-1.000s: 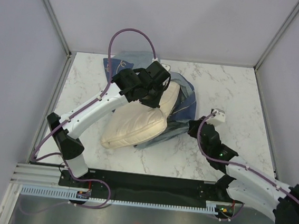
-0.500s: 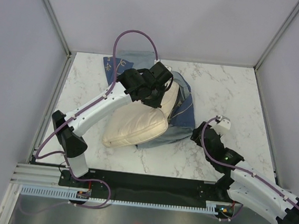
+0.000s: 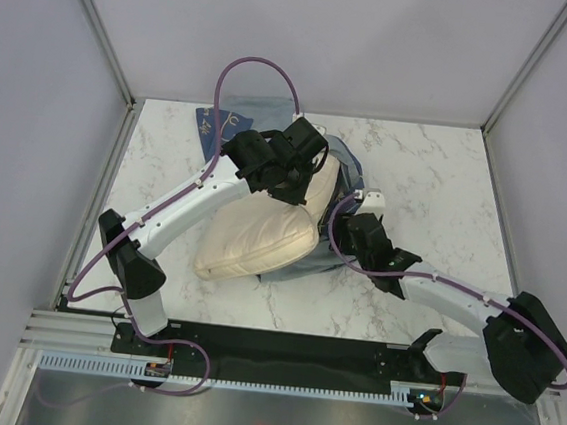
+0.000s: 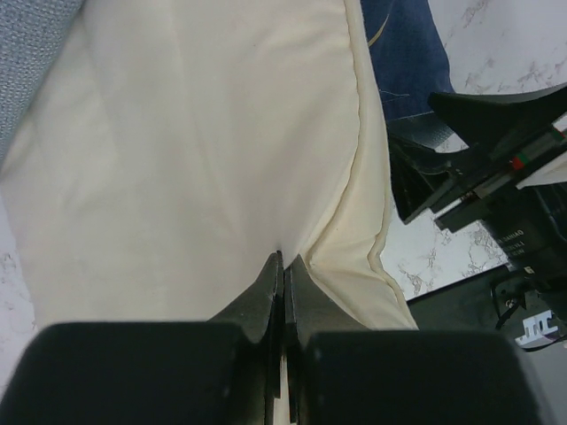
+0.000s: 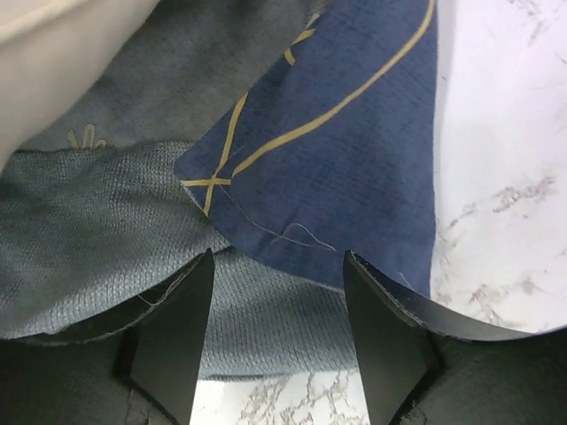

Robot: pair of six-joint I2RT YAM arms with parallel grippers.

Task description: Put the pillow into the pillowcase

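The cream pillow (image 3: 256,240) lies in the middle of the table, its far end tucked into the blue pillowcase (image 3: 346,168). My left gripper (image 4: 284,258) is shut on a pinch of pillow (image 4: 195,150) fabric near its seam. In the top view the left gripper (image 3: 297,179) sits at the pillow's far end, mostly hidden under the wrist. My right gripper (image 5: 278,255) is open, low over the pillowcase (image 5: 337,150) where the dark blue outside with yellow lines folds over the grey-blue inside. Nothing is between its fingers. In the top view the right gripper (image 3: 348,217) is at the pillowcase's right edge.
The white marble table (image 3: 438,177) is boxed in by grey walls at the back and sides. A corner of pillowcase cloth (image 3: 227,119) pokes out behind the left arm. The right arm (image 4: 478,150) shows dark at the right of the left wrist view.
My right arm has swung left from the table's right side to the pillowcase's edge, and its jaws have opened. The left gripper keeps its pinch on the pillow, which has shifted a little.
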